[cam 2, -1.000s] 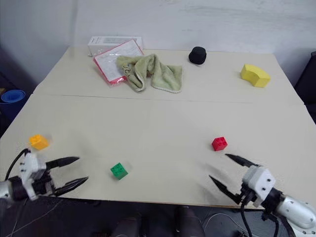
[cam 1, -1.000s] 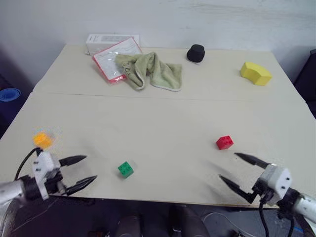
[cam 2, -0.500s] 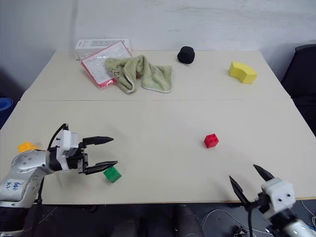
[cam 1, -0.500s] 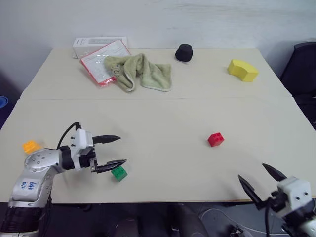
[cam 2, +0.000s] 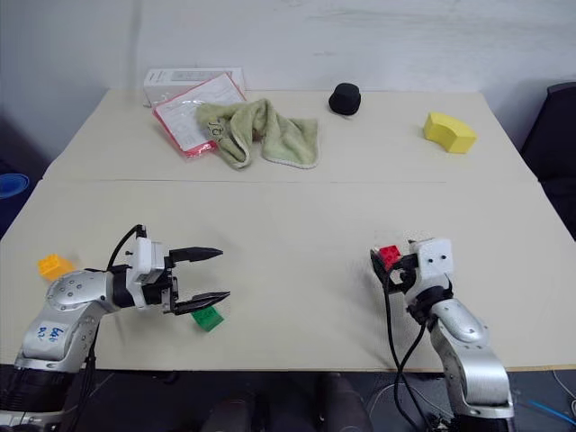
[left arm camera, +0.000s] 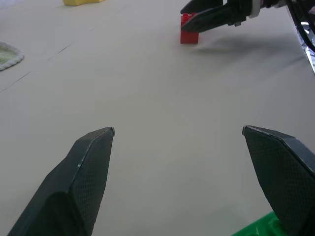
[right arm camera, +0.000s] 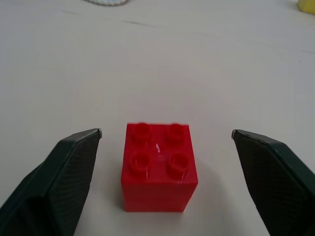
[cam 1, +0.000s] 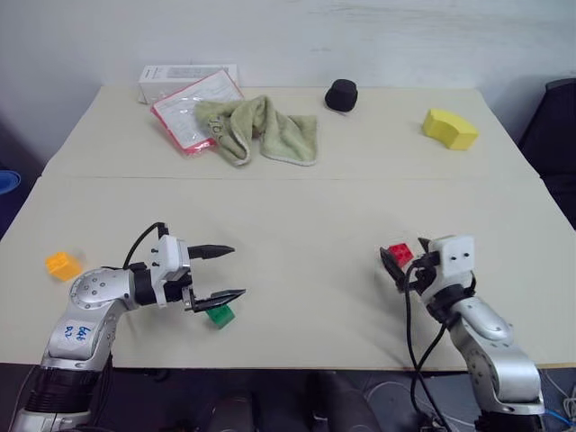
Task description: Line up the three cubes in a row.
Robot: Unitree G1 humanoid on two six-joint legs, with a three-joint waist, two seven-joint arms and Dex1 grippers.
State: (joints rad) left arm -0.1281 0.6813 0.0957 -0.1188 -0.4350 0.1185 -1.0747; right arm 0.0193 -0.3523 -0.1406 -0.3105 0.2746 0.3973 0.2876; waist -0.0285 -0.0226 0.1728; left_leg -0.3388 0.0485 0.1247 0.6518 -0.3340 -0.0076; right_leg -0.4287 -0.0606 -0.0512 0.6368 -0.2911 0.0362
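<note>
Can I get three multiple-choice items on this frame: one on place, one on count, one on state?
1. Where is the red cube?
A. between the right gripper's open fingers
B. on the towel
C. beside the yellow wedge

2. How many small studded cubes lie on the table?
A. two
B. three
C. four

3. How does the left gripper stand?
A. shut on the green cube
B. open, empty, with the green cube at its lower finger
C. shut and empty

Answers:
1 A: the right wrist view shows it on the table with a gap to each finger.
2 B: red, green and the orange one.
3 B: both fingers stand spread with only bare table between them.
</note>
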